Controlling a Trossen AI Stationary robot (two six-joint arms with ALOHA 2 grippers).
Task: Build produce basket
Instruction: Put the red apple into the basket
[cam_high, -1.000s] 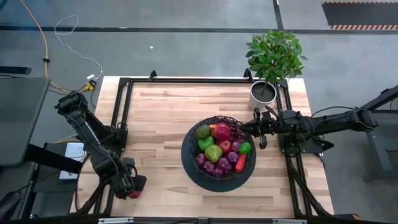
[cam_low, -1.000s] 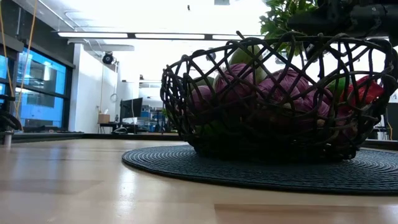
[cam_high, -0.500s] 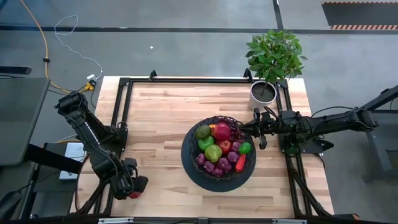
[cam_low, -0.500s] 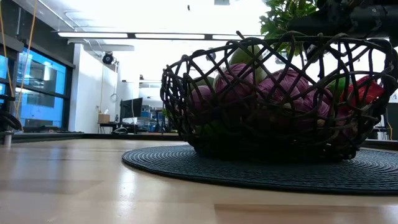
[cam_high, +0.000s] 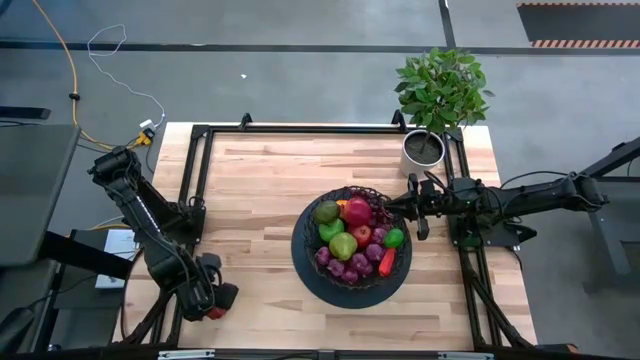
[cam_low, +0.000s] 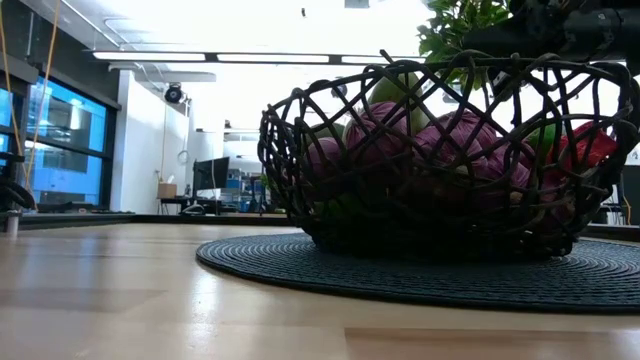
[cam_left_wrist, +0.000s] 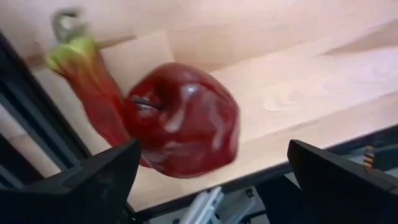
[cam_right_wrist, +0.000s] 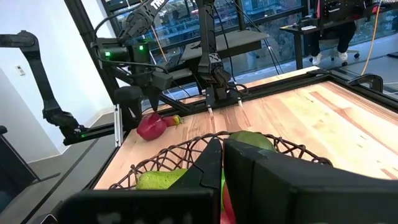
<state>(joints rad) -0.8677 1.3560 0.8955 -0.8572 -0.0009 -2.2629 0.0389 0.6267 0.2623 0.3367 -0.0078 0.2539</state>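
Black wire basket (cam_high: 351, 248) on its mat mid-table is pretty much loaded already, right gripper (cam_high: 392, 206) clenched empty at its rim, while the left gripper (cam_high: 218, 303) hangs spread wide over the last red apple (cam_left_wrist: 183, 118) and red pepper (cam_left_wrist: 90, 81) at the table's near-left corner.

Light butcher-block bench (cam_high: 260, 200) with a black frame round it. Round dark woven mat (cam_high: 310, 280) sits roughly in the centre. Potted plant (cam_high: 424, 146) at 1 o'clock; red apple (cam_left_wrist: 183, 118) and red pepper (cam_left_wrist: 90, 84) touching at 7 o'clock.
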